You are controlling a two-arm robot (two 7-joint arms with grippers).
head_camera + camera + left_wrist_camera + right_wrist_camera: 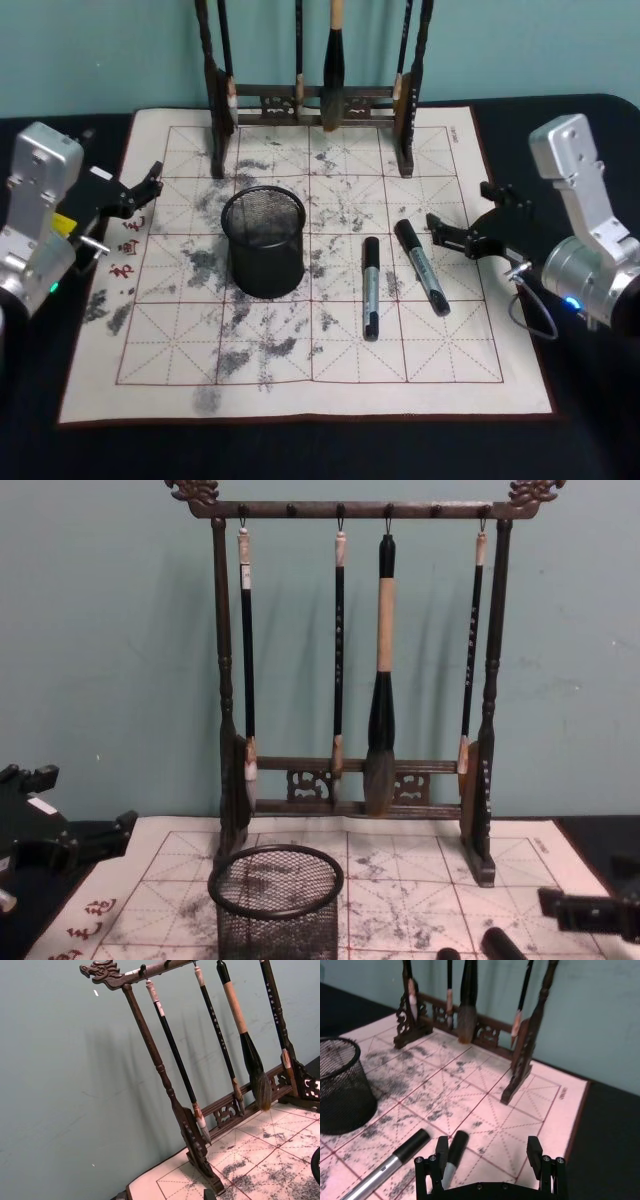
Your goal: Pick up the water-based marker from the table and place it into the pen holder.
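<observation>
right claw (457, 204) released just beside the right-hand marker (421, 265); left claw (149, 193) released near unreadable red characters (128, 246)

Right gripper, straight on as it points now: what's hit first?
Likely the brush rack, its near post, dead ahead of the open right gripper. The nearer marker lies off to one finger's side. If pitched down, the mat comes first; depth unclear.
</observation>
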